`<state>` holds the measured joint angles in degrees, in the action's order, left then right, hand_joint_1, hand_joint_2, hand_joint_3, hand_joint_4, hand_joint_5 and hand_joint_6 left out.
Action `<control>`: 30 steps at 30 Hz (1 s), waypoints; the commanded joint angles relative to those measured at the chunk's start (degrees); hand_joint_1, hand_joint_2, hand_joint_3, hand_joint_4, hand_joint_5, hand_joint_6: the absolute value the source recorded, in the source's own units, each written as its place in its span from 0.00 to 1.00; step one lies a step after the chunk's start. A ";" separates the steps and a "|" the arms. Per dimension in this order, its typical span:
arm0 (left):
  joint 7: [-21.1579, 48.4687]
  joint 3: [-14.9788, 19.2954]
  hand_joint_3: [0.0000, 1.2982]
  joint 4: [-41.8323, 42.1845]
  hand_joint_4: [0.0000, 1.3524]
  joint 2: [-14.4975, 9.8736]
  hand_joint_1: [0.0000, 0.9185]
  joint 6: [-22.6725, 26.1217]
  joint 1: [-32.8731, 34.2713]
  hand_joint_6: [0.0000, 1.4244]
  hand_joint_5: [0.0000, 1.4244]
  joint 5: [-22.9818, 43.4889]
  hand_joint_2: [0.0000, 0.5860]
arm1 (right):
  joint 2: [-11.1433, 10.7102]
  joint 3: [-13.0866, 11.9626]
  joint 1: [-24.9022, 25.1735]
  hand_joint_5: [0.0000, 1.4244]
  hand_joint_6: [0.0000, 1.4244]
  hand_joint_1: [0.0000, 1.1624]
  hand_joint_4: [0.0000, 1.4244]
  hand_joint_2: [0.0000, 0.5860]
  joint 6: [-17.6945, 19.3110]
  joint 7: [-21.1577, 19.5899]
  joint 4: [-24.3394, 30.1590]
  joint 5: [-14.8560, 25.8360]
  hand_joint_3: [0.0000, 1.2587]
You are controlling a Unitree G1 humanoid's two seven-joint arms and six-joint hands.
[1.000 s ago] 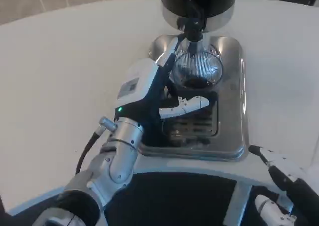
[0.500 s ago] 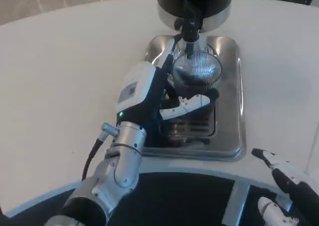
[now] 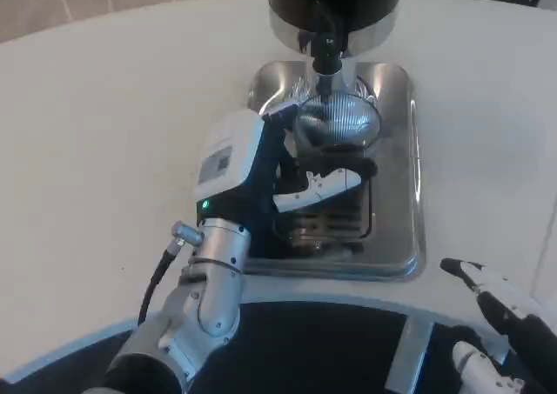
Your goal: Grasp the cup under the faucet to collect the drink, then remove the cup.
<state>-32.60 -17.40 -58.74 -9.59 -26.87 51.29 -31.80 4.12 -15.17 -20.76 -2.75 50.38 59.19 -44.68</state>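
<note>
While the left hand (image 3: 278,163) gripped the clear ribbed plastic cup's (image 3: 338,123) side, it looked light, slippery, crushable.

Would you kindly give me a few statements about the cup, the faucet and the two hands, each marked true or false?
1. The left hand holds the cup. True.
2. The cup stands on bare table, off the metal drip tray. False: it sits over the tray, beneath the faucet.
3. The right hand is touching the cup. False: it lies near the table's edge, well apart from the tray.
4. The cup is clear and has dark liquid in it. True.
5. The cup lies tipped on its side. False: it is upright with its mouth up.
</note>
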 commanded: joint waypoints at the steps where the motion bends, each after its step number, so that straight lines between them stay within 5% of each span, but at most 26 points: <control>1: -0.28 -0.02 0.60 1.65 0.52 -0.57 0.43 0.04 -2.19 0.85 0.71 -0.15 0.18 | 0.63 -0.97 -0.66 0.00 0.00 0.05 0.00 1.00 -0.40 -0.57 0.81 0.93 0.03; 10: -0.82 0.81 0.65 4.01 0.58 -1.03 0.51 -0.66 -3.86 0.91 0.79 0.05 0.22 | 0.79 -1.21 -1.13 0.00 0.00 0.06 0.00 1.00 -0.01 -0.90 0.81 1.39 0.04; 17: -3.94 1.64 0.73 7.57 0.77 -2.52 0.62 -3.04 -6.81 1.00 0.96 -0.26 0.19 | 0.73 -1.86 -1.67 0.00 0.00 0.06 0.00 1.00 0.62 -1.33 0.81 2.27 0.04; 30: -1.17 5.19 0.72 13.50 0.83 -8.46 0.66 -9.43 -12.16 1.00 1.00 1.64 0.09 | -0.54 -2.27 0.68 0.00 0.00 0.06 0.00 0.96 -0.86 -1.18 0.81 2.19 0.04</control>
<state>-34.21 -13.62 -47.50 -16.15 -33.32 40.35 -31.57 3.77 -17.33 -20.53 -2.77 49.25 59.18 -42.38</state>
